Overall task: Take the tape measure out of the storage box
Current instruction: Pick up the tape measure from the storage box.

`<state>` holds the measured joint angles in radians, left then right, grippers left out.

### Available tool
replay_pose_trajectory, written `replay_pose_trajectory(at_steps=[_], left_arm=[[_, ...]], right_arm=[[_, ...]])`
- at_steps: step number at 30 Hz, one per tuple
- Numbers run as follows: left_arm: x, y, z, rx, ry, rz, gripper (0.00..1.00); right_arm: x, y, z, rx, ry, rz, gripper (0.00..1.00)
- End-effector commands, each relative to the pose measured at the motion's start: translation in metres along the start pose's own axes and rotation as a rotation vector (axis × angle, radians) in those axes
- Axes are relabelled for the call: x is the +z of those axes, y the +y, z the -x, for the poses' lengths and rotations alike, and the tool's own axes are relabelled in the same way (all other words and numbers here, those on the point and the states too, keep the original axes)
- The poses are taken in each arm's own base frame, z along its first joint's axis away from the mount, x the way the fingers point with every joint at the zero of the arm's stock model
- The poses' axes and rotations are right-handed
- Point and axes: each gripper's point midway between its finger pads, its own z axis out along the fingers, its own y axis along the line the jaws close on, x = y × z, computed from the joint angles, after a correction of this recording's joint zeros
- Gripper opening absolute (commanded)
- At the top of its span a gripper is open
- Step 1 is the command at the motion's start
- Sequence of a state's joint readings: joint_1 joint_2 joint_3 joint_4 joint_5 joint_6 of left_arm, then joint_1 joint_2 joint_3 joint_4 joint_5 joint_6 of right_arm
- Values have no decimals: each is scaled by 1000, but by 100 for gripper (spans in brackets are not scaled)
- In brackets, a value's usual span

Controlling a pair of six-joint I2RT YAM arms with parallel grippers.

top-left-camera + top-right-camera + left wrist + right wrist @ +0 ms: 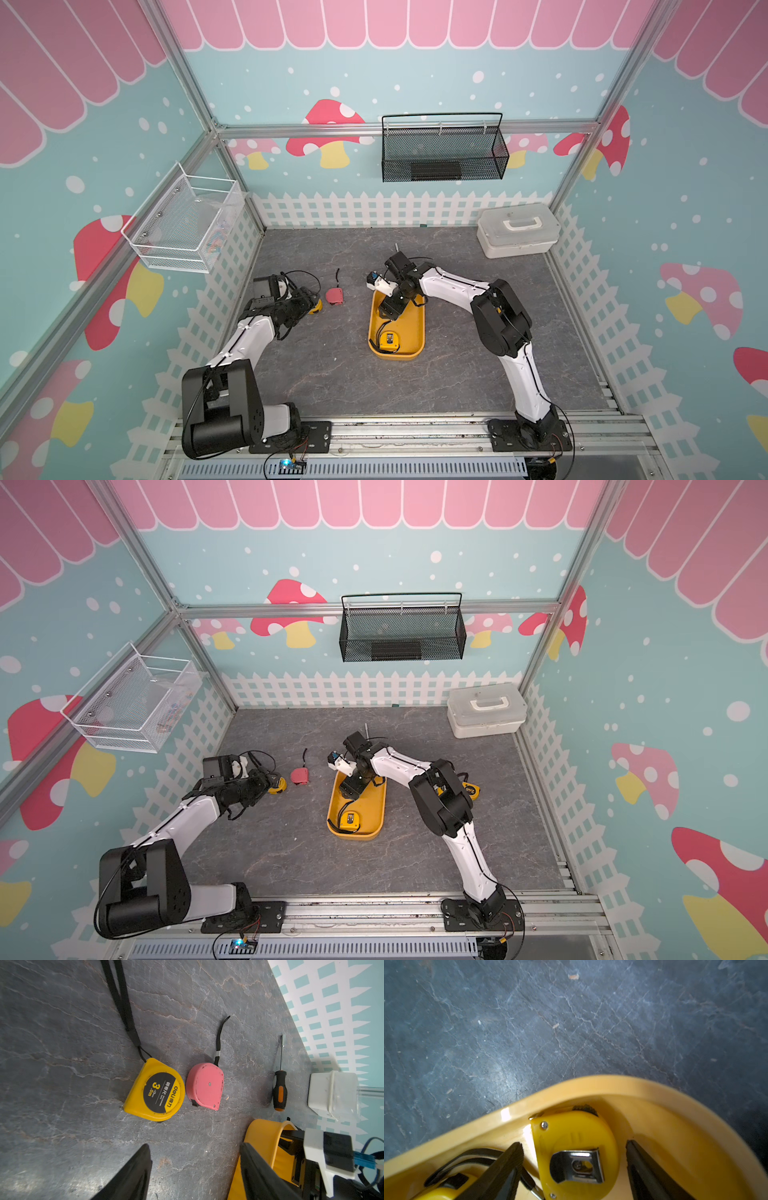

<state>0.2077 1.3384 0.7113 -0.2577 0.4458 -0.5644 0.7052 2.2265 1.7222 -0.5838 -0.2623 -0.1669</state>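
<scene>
The tape measure [388,341] lies clip-up at the far end of the storage box [411,328], straddled by the right hand [573,1146], fingers wide and empty; closing squarely on its flanks, clear of the strap [471,1153] and box wall, looks wise; farther off, the left hand [194,1147], open and empty, hovers by a yellow tape [154,1089] and pink tape [204,1085] on the desk [332,374]; screwdriver [280,1088] beyond.

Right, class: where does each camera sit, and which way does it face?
Top views: overhead, looking down at the table; both arms show.
Left wrist: faces the Deli tape measure and pink tape measure; left gripper shows.
Right wrist: looks into the storage box; right gripper straddles a clip-up tape measure.
Shared: all show the storage box.
</scene>
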Motion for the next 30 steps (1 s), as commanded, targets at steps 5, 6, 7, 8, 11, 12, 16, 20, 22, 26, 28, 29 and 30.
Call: replay_pose_trajectory(at_steps=[5, 6, 7, 8, 11, 12, 16, 20, 22, 26, 28, 29, 30], left_arm=[[-1, -6, -1, 17, -1, -23, 69], [-1, -6, -1, 17, -1, -23, 69], [-1, -6, 0, 17, -1, -24, 69], [-1, -6, -1, 16, 0, -23, 69], [-1, -7, -1, 18, 0, -25, 69], [-1, -6, -1, 19, 0, -25, 69], [0, -6, -1, 21, 1, -22, 69], [0, -7, -1, 23, 5, -26, 69], [0, -7, -1, 24, 3, -26, 69], [1, -6, -1, 23, 4, -22, 69], [2, -6, -2, 23, 8, -22, 69], [2, -6, -2, 21, 10, -23, 69], [2, -7, -1, 23, 8, -24, 69]], right_arm=[[15, 10, -1, -18, 25, 33, 74], [16, 10, -2, -20, 28, 33, 73], [17, 11, -3, -23, 32, 32, 72], [16, 11, -3, -26, 34, 31, 70], [18, 11, -11, -34, 59, 19, 67], [17, 10, -13, -38, 65, 11, 66], [13, 8, -23, -53, 86, -19, 58], [6, 9, -34, -56, 102, -37, 55], [0, 11, -37, -53, 101, -40, 53], [-18, 14, -30, -54, 67, -53, 51], [-28, 14, -24, -57, 45, -64, 50], [-34, 14, -20, -59, 31, -69, 50], [-39, 14, -16, -61, 17, -73, 49]])
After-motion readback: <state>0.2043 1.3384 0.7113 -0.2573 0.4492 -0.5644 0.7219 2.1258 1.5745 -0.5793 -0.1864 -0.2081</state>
